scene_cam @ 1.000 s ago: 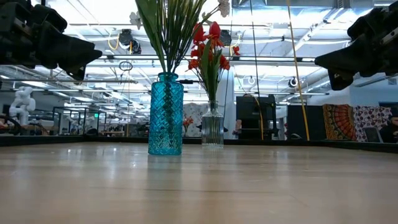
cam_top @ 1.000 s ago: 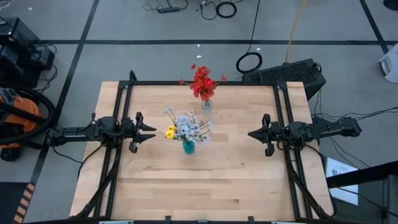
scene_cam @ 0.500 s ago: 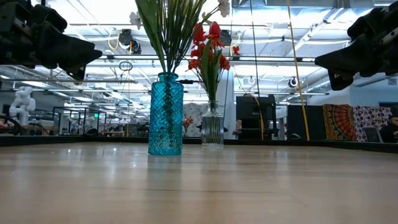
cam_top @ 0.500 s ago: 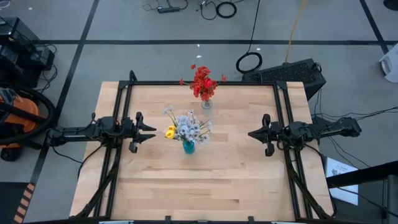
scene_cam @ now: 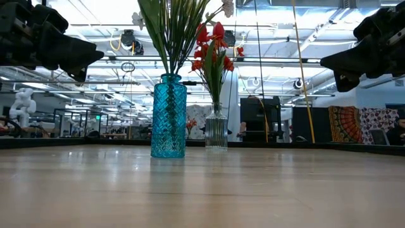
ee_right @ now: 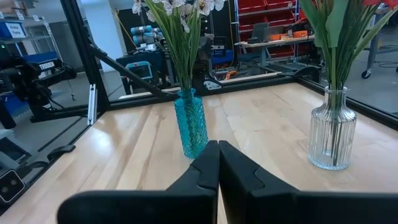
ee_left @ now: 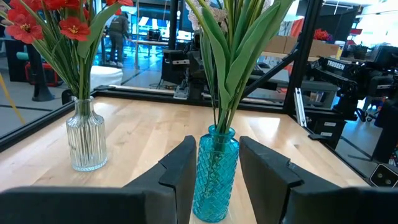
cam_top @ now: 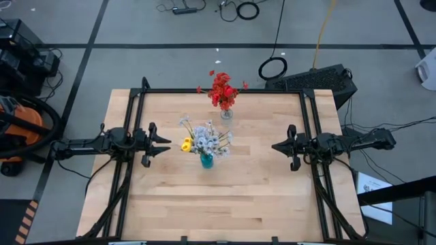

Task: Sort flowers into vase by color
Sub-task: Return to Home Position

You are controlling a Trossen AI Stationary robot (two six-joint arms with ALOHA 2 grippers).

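A blue glass vase [cam_top: 206,160] stands on its base mid-table and holds white sprays and a yellow bud [cam_top: 187,144] on green stalks. Behind it, near the far edge, a clear ribbed vase [cam_top: 226,113] holds red flowers [cam_top: 221,90]. My left gripper [cam_top: 165,144] hovers at the table's left, level, open, pointing toward the blue vase [ee_left: 214,171] and empty. My right gripper [cam_top: 276,146] hovers at the table's right, level, shut [ee_right: 218,163], holding nothing.
A black frame [cam_top: 221,91] runs along the table's far, left and right edges. Bare wood [cam_top: 225,204] fills the near half of the table. Cables and equipment lie on the floor beyond.
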